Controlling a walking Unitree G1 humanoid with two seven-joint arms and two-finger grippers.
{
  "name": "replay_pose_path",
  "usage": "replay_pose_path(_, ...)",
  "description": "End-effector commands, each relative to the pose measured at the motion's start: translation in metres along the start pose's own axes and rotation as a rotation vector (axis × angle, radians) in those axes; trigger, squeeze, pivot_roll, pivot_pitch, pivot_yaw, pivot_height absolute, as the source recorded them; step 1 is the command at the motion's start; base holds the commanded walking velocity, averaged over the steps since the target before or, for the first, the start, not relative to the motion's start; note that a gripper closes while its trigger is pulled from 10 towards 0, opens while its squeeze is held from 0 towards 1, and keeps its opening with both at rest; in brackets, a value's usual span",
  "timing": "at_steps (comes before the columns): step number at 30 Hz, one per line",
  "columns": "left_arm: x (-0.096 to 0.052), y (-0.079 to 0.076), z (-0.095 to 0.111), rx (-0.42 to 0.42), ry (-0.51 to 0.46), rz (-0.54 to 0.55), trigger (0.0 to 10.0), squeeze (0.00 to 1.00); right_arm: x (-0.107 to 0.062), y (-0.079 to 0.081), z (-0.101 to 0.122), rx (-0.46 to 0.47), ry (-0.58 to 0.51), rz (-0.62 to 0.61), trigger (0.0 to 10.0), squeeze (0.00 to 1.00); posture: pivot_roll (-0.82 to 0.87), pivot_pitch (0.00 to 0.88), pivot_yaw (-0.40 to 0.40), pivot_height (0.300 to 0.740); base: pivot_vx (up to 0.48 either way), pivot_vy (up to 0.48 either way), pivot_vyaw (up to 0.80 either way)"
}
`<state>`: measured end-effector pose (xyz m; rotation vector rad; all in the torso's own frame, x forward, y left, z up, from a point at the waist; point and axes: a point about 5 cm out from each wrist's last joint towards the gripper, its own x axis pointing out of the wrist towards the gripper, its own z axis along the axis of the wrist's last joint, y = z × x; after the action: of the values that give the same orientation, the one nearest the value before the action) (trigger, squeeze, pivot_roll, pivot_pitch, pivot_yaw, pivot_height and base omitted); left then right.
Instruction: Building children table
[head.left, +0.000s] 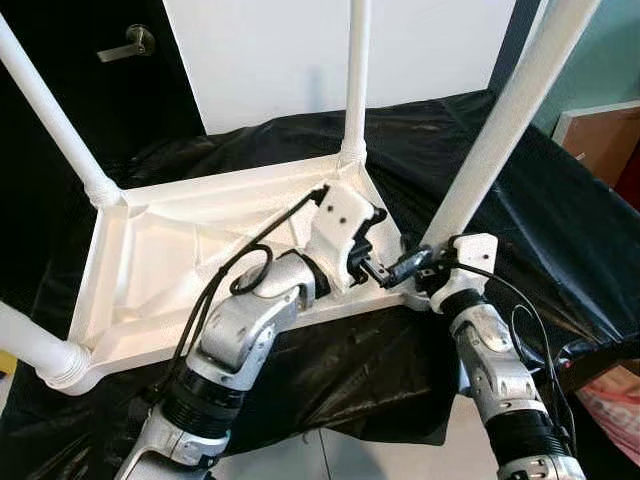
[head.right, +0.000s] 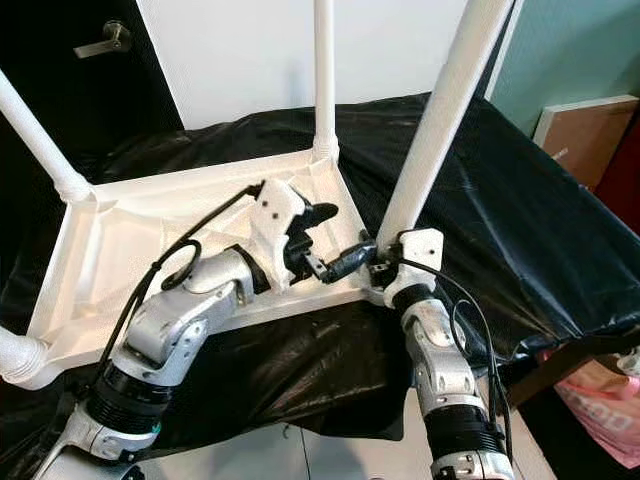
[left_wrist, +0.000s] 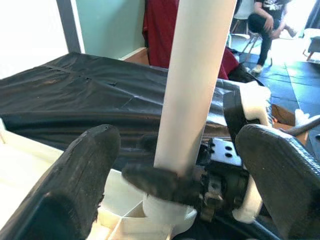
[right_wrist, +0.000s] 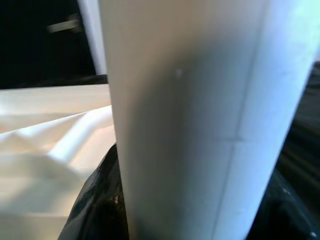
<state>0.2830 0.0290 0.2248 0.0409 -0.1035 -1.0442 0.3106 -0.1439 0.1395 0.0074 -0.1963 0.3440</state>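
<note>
Smooth round leg (head.left: 500, 130), seemingly gripper-clasped (head.left: 418, 262)

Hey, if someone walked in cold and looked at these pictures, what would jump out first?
An upturned white children's table lies on a black sheet, four legs pointing up. The right gripper clasps the base of the nearest leg at the table's front right corner. The left gripper reaches toward the same leg, jaws open.
</note>
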Motion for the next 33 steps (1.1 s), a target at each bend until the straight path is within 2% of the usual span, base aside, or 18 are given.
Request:
replay_pose_path(1,0.001,0.001,0.003,0.005,-0.017,-0.05,10.0,1.0,0.005,0.003,0.009,-0.005,-0.02,0.047,10.0,0.0,-0.13,0.013,0.043,0.74,0.0,0.0,0.0)
replay_pose_path(3,0.002,0.005,0.005,0.027,-0.014,-0.046,10.0,1.0,0.006,-0.002,0.013,-0.041,-0.026,0.075,10.0,0.0,-0.13,0.011,0.04,0.74,0.0,0.0,0.0)
replay_pose_path(4,0.003,0.005,0.006,0.036,-0.016,-0.057,10.0,0.0,0.006,-0.006,0.015,-0.054,-0.025,0.084,10.0,0.0,-0.14,0.002,0.037,0.74,0.0,0.0,0.0)
replay_pose_path(10,0.005,0.004,0.009,0.045,-0.026,-0.104,10.0,0.0,0.005,-0.014,0.019,-0.082,-0.018,0.134,10.0,0.0,-0.14,0.0,0.033,0.74,0.0,0.0,0.0)
replay_pose_path(12,0.005,0.004,0.012,0.057,-0.031,-0.129,10.0,0.0,0.005,-0.013,0.023,-0.121,-0.012,0.204,10.0,0.0,-0.14,0.0,0.03,0.74,0.0,0.0,0.0)
replay_pose_path(15,0.006,0.005,0.014,0.058,-0.037,-0.142,10.0,0.0,0.004,-0.011,0.025,-0.125,-0.002,0.261,10.0,0.0,-0.14,0.0,0.03,0.74,0.0,0.0,0.0)
replay_pose_path(19,0.007,0.005,0.022,0.03,-0.078,-0.197,10.0,0.0,-0.001,-0.004,0.027,-0.122,0.044,0.405,10.0,0.0,-0.15,0.0,0.027,0.74,0.0,0.0,0.0)
replay_pose_path(26,0.005,0.002,0.028,0.001,-0.109,-0.259,10.0,0.0,-0.004,-0.002,0.027,-0.125,0.079,0.479,10.0,0.0,-0.15,0.0,0.029,0.74,0.0,0.0,0.0)
replay_pose_path(28,0.004,0.001,0.035,-0.061,-0.155,-0.314,10.0,0.0,-0.008,-0.001,0.026,-0.121,0.122,0.558,10.0,0.0,-0.16,0.0,0.028,0.74,0.0,0.0,0.0)
replay_pose_path(30,0.004,0.001,0.035,-0.061,-0.155,-0.314,10.0,0.0,-0.008,-0.001,0.026,-0.121,0.122,0.558,10.0,0.0,-0.16,0.0,0.028,0.74,0.0,0.0,0.0)
replay_pose_path(33,0.0,-0.003,0.04,-0.088,-0.182,-0.381,10.0,0.0,-0.012,0.0,0.025,-0.094,0.167,0.612,10.0,0.0,-0.16,0.0,0.03,0.74,0.0,0.0,0.0)
